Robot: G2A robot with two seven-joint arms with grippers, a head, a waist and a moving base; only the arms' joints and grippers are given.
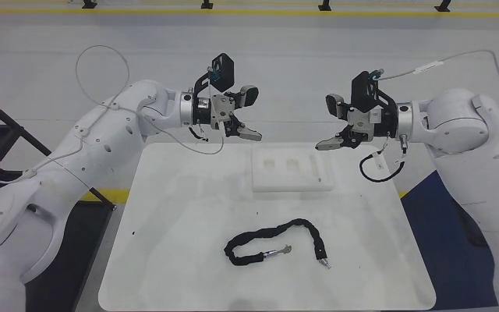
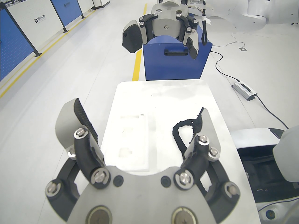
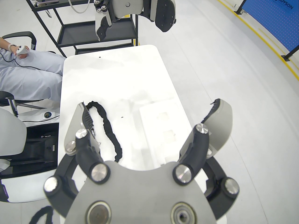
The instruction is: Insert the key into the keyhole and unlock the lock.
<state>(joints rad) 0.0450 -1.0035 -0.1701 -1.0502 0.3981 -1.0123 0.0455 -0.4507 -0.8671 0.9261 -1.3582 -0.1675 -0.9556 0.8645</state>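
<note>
Left gripper, right gripper: both released, empty. Key lies robot-side of both, axis left-right. Your left looks slightly nearer.

Your left gripper and right gripper hover wide open, flanking the white tray (the key lies just beside the chain lock)
</note>
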